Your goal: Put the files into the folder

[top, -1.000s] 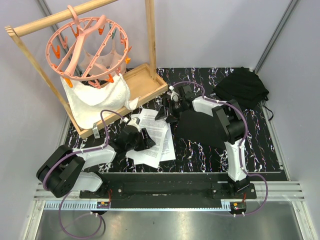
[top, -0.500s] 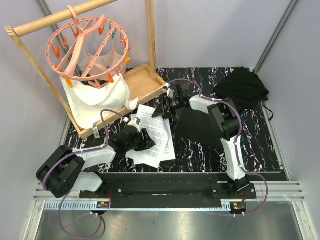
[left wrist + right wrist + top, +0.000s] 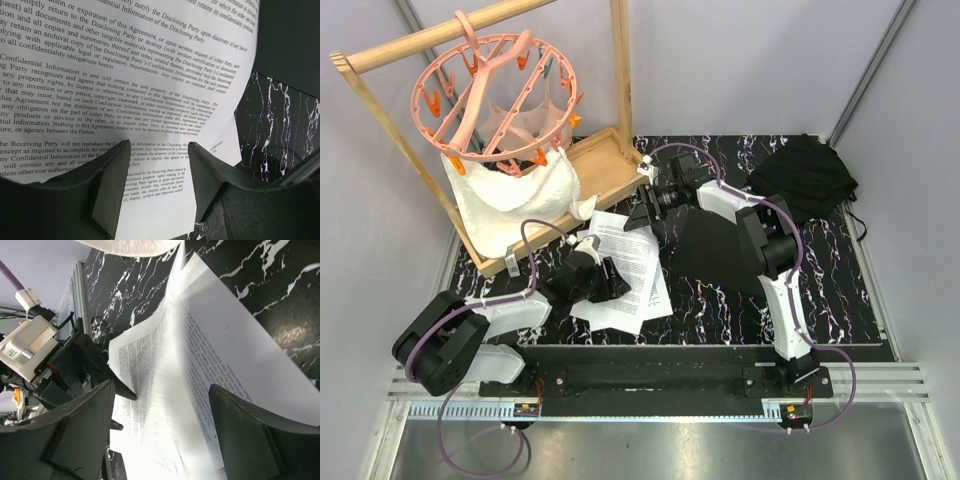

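Observation:
The files [image 3: 625, 265], white sheets printed with black text, lie fanned out on the marbled table, left of the flat black folder [image 3: 720, 250]. My left gripper [image 3: 612, 281] is open, its tips low over the near left part of the sheets. In the left wrist view the text [image 3: 125, 75] fills the frame between the open left gripper's tips [image 3: 159, 144]. My right gripper [image 3: 640, 213] is open at the sheets' far edge, beside the folder's far left corner. In the right wrist view the right gripper [image 3: 161, 385] is spread wide over curled sheets [image 3: 200, 355]. The folder's clip is hidden.
A wooden rack with a tray base [image 3: 610, 165] stands at the back left, holding a pink peg hanger [image 3: 495, 90] and a white cloth [image 3: 510, 195]. A black fabric bundle [image 3: 805, 175] lies at the back right. The left gripper shows in the right wrist view [image 3: 75, 370].
My right gripper has moved left and a little farther back, still at the far edge of the sheets. The left arm has stayed put.

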Motion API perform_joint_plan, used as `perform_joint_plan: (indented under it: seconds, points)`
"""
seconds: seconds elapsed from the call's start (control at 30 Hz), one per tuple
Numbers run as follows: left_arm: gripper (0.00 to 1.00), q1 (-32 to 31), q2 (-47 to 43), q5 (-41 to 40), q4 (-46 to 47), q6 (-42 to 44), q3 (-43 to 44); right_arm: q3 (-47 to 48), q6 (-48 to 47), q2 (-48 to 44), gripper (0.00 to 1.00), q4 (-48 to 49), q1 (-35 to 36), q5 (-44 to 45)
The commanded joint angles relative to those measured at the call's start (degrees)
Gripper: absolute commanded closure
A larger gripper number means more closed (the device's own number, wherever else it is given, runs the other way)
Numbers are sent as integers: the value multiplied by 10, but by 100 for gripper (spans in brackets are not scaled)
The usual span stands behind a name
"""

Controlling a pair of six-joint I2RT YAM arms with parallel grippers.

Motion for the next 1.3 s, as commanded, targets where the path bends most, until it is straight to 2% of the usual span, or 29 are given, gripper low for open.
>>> perform_joint_plan:
  seconds: [0.0, 0.17, 0.3, 0.33, 0.37, 0.53, 0.57, 0.6, 0.77, 0.93, 1.03, 1.07, 1.13, 1.17, 1.27]
  points:
    - [43, 2, 5, 2, -1, 12, -13, 47, -54, 24, 16, -29, -3, -33]
    - [43, 2, -4, -1, -7, 15, -15, 63, -62, 32, 20, -41, -3, -40]
    - [43, 2, -12, -5, -14, 21, -14, 61, -64, 26, 32, -57, -3, -40]
    - [43, 2, -14, -5, -16, 22, -12, 59, -62, 23, 38, -58, -2, -41]
    - [43, 2, -15, -6, -19, 24, -11, 59, -60, 22, 50, -60, -3, -39]
    - [43, 2, -37, -11, -55, 49, 15, 54, -35, -1, 82, -76, -2, 2]
    - [41, -1, -46, -13, -68, 55, 23, 52, -24, -9, 97, -77, -1, 29]
    - [40, -6, -69, -22, -102, 62, 33, 48, -11, -25, 100, -78, -1, 42]
    - [34, -52, -167, -86, -204, 106, 119, 13, 94, -119, 100, -73, -7, 91]
    - [33, -66, -217, -82, -225, 109, 171, -127, 203, -284, 100, -53, -61, 168]
    - [33, -69, -202, -73, -204, 107, 183, -268, 276, -381, 100, 4, -138, 233]
    - [32, -73, -179, -66, -180, 107, 187, -352, 296, -404, 100, 48, -189, 241]
    - [32, -75, -145, -22, -156, 102, 209, -421, 334, -465, 100, 72, -240, 262]
    - [32, -77, -99, -8, -149, 99, 223, -478, 339, -483, 100, 95, -288, 291]
    - [32, -98, -4, 37, -150, 99, 297, -561, 350, -534, 100, 115, -335, 346]
